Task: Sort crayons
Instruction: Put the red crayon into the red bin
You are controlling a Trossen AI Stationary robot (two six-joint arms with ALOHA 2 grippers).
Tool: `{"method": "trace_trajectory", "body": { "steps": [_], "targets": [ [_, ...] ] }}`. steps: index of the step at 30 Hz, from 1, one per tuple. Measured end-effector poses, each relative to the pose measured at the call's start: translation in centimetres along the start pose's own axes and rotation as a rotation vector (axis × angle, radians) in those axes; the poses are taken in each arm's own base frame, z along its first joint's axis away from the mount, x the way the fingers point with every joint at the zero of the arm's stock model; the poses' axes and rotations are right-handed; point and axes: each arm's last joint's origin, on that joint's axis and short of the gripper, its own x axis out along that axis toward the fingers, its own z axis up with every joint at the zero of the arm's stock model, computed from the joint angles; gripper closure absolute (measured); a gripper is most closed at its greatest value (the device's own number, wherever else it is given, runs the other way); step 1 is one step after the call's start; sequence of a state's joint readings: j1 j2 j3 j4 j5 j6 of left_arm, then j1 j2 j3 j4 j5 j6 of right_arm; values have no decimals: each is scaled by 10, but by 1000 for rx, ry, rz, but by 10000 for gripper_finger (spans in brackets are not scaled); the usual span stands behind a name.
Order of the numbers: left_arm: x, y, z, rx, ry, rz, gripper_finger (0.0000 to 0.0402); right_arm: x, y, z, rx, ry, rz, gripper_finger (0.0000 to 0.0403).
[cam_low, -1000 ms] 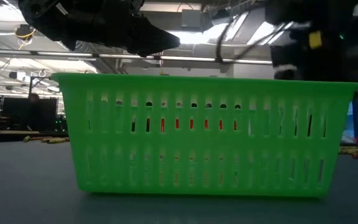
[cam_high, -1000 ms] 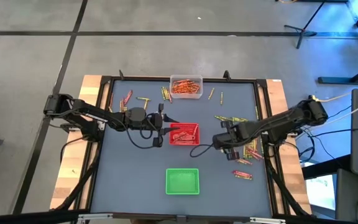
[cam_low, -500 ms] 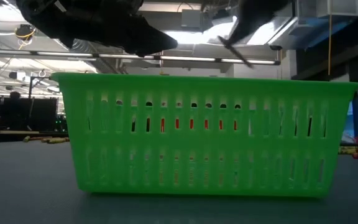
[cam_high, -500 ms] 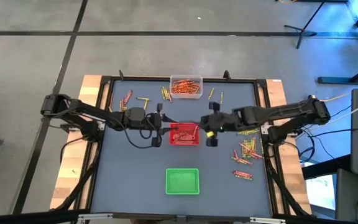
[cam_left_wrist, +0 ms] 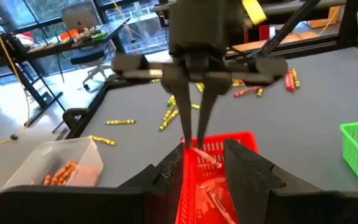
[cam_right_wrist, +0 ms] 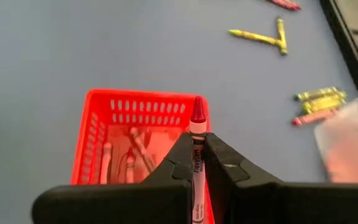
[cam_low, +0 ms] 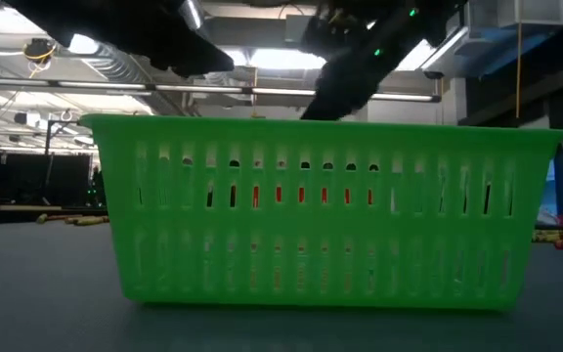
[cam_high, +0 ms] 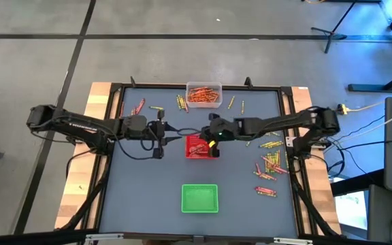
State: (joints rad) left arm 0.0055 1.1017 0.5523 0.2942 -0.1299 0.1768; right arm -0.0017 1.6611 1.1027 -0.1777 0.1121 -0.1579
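Observation:
My right gripper (cam_high: 214,141) hangs over the red tray (cam_high: 197,150), shut on a red crayon (cam_right_wrist: 197,127). The left wrist view shows its fingers (cam_left_wrist: 194,134) pointing down at that tray (cam_left_wrist: 225,146). Several red crayons (cam_right_wrist: 132,146) lie in the tray. My left gripper (cam_high: 159,136) stands open with nothing between its fingers, a little to the left of the tray. Loose yellow-green and red crayons (cam_high: 271,160) lie flat on the table's right side. My right gripper pinches the red crayon's wrapped shaft (cam_right_wrist: 197,152) between its two fingers. The crayon lies along the fingers, and its pointed tip (cam_right_wrist: 198,113) sticks out past them. The fingers slant down from the table's right side. The crayon is lifted clear, above the tray's edge.
A clear tray (cam_high: 203,95) of orange crayons stands at the far edge. A green tray (cam_high: 200,198) stands toward the near edge. More loose crayons lie at the far left (cam_high: 139,107) and near right (cam_high: 265,192). A dark raised frame (cam_high: 288,136) borders the table.
My right gripper, shut all the while, has swept from the loose crayons on the right toward the table's left. It now hangs over the red tray and has tipped on the way. My left gripper has drawn back from the tray toward the table's left edge.

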Motion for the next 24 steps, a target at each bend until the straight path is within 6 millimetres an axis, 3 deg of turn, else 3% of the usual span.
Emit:
{"method": "trace_trajectory", "body": {
  "steps": [6, 13, 18, 24],
  "targets": [
    [-1, 0, -1, -16, -5, 1, 302, 27, 5, -15, -14, 82, 11, 386],
    [-1, 0, 1, -40, -25, 4, 302, 33, 7, -17, 37, 92, 13, 362],
    [-1, 0, 1, -41, -25, 4, 302, 16, 8, 1, 24, 112, 35, 292],
    [-1, 0, 1, -43, -27, -1, 302, -31, 25, 15, 10, 261, 102, 253]
  ]
}}
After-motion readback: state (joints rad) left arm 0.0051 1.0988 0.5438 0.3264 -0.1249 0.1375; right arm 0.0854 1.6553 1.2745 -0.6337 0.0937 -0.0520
